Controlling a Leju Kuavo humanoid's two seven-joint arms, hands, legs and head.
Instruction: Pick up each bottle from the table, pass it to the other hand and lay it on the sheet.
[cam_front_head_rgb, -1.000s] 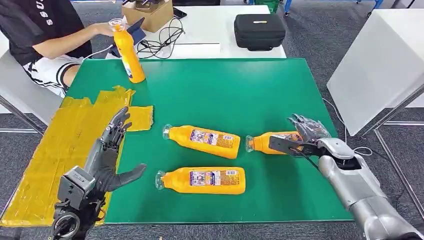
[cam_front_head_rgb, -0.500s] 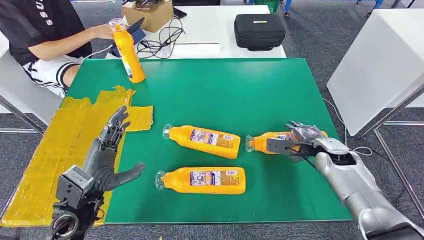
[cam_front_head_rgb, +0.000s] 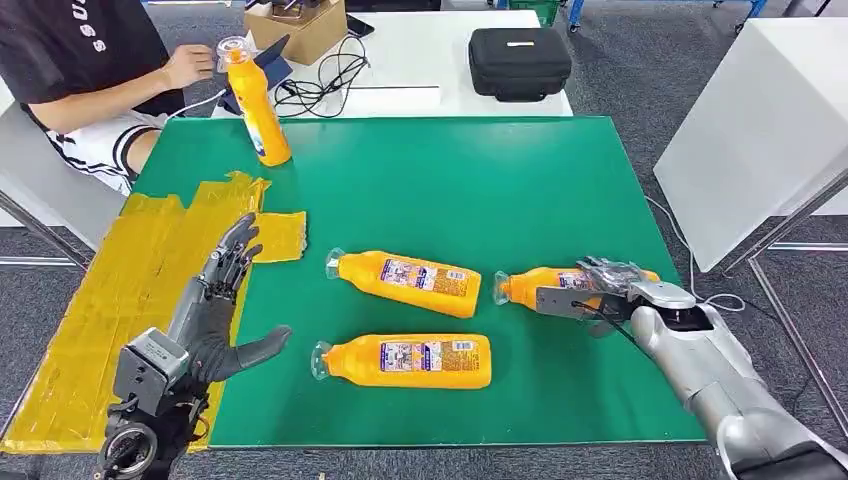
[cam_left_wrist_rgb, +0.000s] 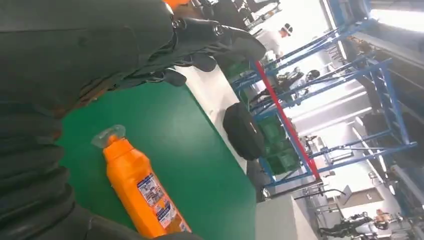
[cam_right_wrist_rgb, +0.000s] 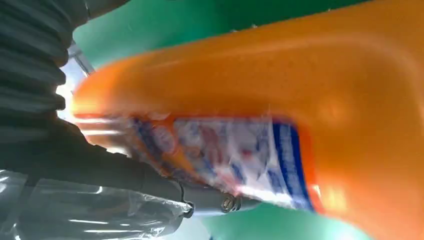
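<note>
Nearby, two bottles (cam_front_head_rgb: 405, 320) lie beside right hand (cam_front_head_rgb: 610, 285); person's hand (cam_front_head_rgb: 188, 66) behind.

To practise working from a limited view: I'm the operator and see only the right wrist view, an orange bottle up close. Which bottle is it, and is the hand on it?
Observer: It's the right bottle, lying on the mat. The right hand wraps over its body.
Operator: And the other hand?
Observer: The left hand is open and holds nothing. It hangs over the edge of the sheet.
Operator: Any bottles left?
Observer: Yes. A middle bottle and a near bottle lie on the mat. A standing bottle is at the far left corner, by a person.
</note>
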